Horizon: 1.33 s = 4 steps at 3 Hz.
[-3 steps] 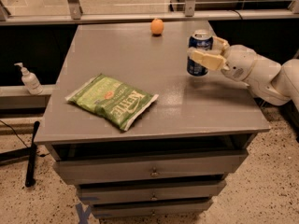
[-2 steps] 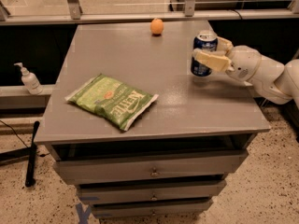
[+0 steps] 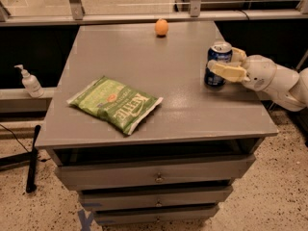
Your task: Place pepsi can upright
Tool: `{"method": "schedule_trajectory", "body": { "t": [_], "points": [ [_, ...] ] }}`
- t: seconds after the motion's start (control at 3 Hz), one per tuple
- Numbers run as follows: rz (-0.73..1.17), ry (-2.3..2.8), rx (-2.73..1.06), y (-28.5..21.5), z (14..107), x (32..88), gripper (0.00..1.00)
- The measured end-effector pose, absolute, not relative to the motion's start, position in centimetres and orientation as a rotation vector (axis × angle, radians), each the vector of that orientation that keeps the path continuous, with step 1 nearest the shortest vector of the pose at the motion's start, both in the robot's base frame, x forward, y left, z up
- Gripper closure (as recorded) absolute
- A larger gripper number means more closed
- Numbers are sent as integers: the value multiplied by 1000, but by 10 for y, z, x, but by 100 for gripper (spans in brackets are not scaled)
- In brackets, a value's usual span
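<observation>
The pepsi can (image 3: 216,57) is dark blue with a silver top. It stands upright at the right side of the grey table (image 3: 144,57), with its base at or just above the surface. My gripper (image 3: 225,64) comes in from the right. Its cream fingers (image 3: 225,71) are closed around the can's middle, one in front and one behind. The white arm (image 3: 279,83) stretches off past the table's right edge.
A green chip bag (image 3: 115,103) lies flat on the front left of the table. A small orange (image 3: 161,27) sits near the back edge. A sanitizer bottle (image 3: 30,82) stands on a ledge to the left. Drawers (image 3: 156,177) are below the tabletop.
My gripper has carried the can to the right and toward the near side of the table, and a little lower. The bag and the orange have not moved.
</observation>
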State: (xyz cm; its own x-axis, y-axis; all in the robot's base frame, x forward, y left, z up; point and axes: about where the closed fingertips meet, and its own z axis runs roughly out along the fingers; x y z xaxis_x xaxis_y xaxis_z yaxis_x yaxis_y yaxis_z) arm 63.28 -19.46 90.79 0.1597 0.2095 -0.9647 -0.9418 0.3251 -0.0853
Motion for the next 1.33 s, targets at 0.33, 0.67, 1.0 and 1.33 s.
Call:
{"method": "schedule_trajectory", "body": {
  "t": [0.33, 0.67, 1.0, 1.33],
  "points": [
    [995, 1111, -915, -195, 899, 631, 82],
    [996, 1132, -955, -193, 894, 629, 59],
    [997, 1141, -972, -192, 892, 628, 36],
    [997, 1141, -972, -192, 893, 628, 12]
  ]
}}
